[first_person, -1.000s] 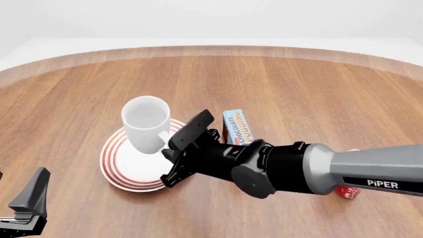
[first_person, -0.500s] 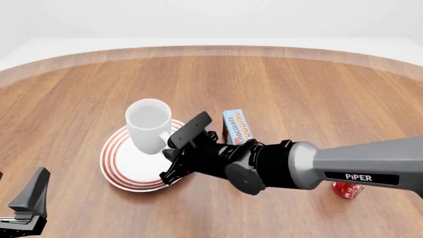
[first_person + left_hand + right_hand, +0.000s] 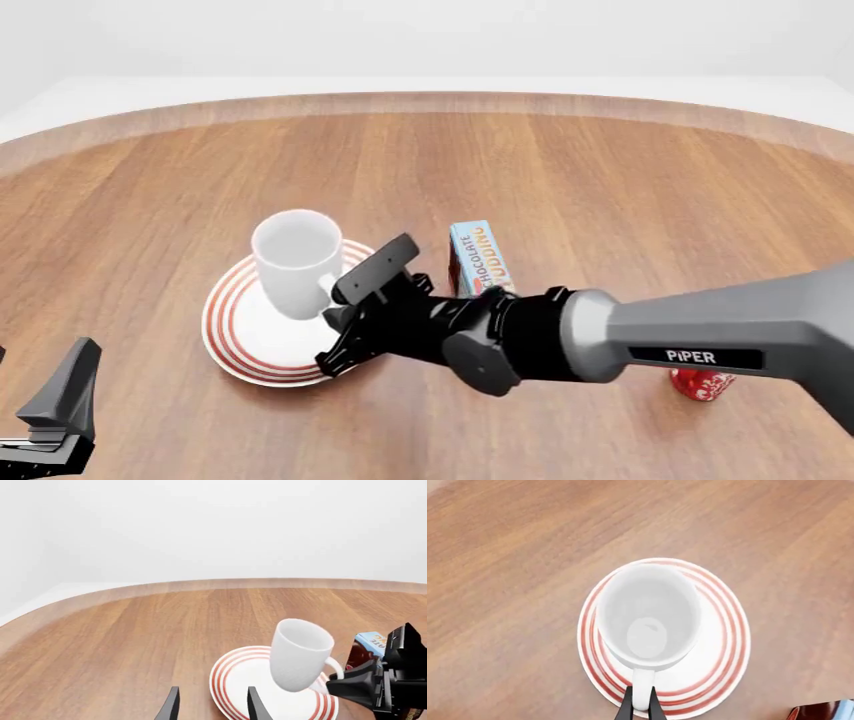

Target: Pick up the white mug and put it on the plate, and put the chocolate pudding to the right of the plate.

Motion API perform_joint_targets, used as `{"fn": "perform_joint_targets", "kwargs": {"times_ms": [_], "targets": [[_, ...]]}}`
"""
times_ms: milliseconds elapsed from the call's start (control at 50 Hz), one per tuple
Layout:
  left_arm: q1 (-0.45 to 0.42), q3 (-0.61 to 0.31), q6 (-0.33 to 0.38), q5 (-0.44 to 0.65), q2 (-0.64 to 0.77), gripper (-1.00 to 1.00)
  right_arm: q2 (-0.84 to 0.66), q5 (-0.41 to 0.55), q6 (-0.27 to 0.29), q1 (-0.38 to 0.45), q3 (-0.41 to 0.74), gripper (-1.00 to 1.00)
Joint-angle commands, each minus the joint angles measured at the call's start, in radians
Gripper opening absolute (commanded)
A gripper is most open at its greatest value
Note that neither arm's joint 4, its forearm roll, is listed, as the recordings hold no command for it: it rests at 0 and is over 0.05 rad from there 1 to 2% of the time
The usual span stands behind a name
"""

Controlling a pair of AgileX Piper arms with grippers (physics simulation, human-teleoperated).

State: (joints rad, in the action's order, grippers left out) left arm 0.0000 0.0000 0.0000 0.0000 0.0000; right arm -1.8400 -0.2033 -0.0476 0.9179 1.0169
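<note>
Grey right arm, white "PiPER" lettering, black claw

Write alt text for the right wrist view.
Looking down into an empty white mug held over a red-ringed plate on a wooden table, the right pincer shut on its handle. A corner of the pudding carton shows at the frame's edge.

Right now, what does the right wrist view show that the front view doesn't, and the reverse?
Only the right wrist view: the mug's empty inside and the right claw shut on its handle. Only the front view: the right arm, the whole pudding, a red mug behind the arm, and the left claw, open, low at the left. Both: the mug over the plate.
</note>
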Motion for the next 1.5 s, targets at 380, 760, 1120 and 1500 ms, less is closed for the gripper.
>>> {"fn": "perform_joint_targets", "kwargs": {"times_ms": [380,760,1120,1500], "targets": [[0.000,0.000,0.000,0.000,0.000,1.00,-0.043,0.007,-0.030,0.007,0.028,-1.00],[0.000,0.000,0.000,0.000,0.000,1.00,-0.078,0.022,-0.044,0.000,0.052,-1.00],[0.000,0.000,0.000,0.000,0.000,1.00,-0.107,0.029,-0.055,0.003,0.063,-1.00],[0.000,0.000,0.000,0.000,0.000,1.00,-0.113,0.032,-0.061,0.006,0.057,-1.00]]}}
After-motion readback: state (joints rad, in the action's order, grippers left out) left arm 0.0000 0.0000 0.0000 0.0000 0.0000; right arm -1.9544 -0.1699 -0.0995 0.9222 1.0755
